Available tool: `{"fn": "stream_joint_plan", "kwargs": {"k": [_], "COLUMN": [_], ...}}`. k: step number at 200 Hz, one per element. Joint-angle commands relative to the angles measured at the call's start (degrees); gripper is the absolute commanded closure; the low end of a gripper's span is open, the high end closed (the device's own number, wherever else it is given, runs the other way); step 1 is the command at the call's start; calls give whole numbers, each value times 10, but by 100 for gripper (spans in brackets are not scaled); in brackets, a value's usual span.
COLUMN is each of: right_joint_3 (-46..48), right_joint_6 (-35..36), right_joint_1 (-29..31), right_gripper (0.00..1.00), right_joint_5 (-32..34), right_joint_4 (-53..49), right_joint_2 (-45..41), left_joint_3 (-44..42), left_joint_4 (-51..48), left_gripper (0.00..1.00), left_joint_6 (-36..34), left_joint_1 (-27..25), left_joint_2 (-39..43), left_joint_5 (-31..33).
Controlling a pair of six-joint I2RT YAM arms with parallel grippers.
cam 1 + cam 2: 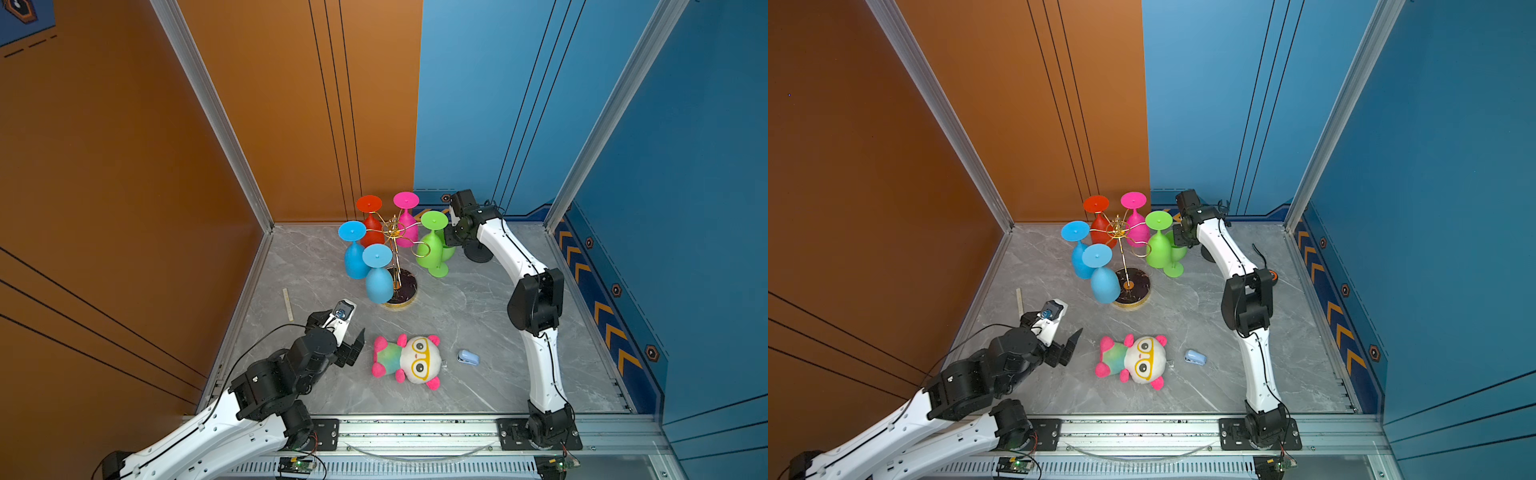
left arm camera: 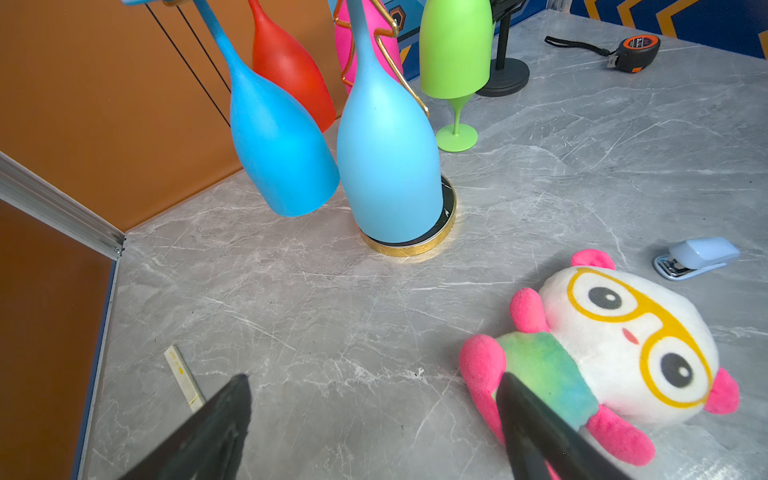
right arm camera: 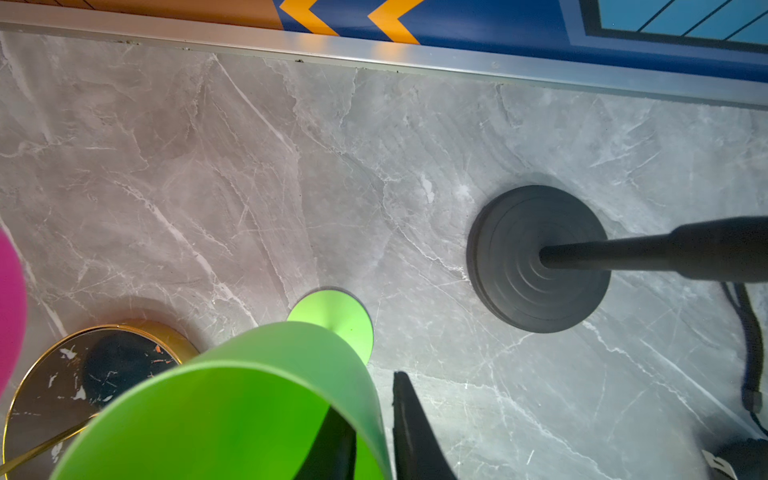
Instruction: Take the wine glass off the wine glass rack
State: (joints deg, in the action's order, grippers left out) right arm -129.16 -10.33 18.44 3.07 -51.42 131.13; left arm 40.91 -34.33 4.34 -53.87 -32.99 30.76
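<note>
Green glass stood upright beside gold wire rack, right gripper astride its rim, grip unclear, left gripper spread wide, empty.

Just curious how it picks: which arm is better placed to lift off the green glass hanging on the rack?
The right, probably. The right claw is at the rim of the standing green glass, beside the hanging green glass. The left claw hovers open near the plush toy, in front of the rack.

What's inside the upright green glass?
One finger of the right pincer is inside the upright glass; the other is outside its wall. Its bottom is not visible; in both top views the hanging green glass partly covers it.
</note>
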Motion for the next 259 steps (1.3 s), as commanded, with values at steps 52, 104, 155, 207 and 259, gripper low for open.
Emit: {"fn": "stream_joint_plan", "kwargs": {"k": [52,104,155,207,259], "right_joint_3": [-28,-36,-28,16,138], "right_joint_6": [-2,3,-36,-86,-170], "right_joint_1": [-1,-2,-35,-51,-52], "right_gripper": [51,43,42,40,33], "right_joint_5": [-3,10,-76,-218,-338], "right_joint_4": [-15,-51,-61,-28,92], "right_joint_2": [-34,-79,-138,-209,-286], "left_joint_3": [10,10,8,8,8], "left_joint_4": [-9,-9,-6,-5,-1], "left_gripper": [7,8,7,7,7], "left_joint_6": [-5,-4,-4,-4,-4], "left_joint_1": [6,6,6,6,7], "left_joint_2": [1,2,2,3,5], "left_joint_5": [-9,-6,-7,-8,-9]}}
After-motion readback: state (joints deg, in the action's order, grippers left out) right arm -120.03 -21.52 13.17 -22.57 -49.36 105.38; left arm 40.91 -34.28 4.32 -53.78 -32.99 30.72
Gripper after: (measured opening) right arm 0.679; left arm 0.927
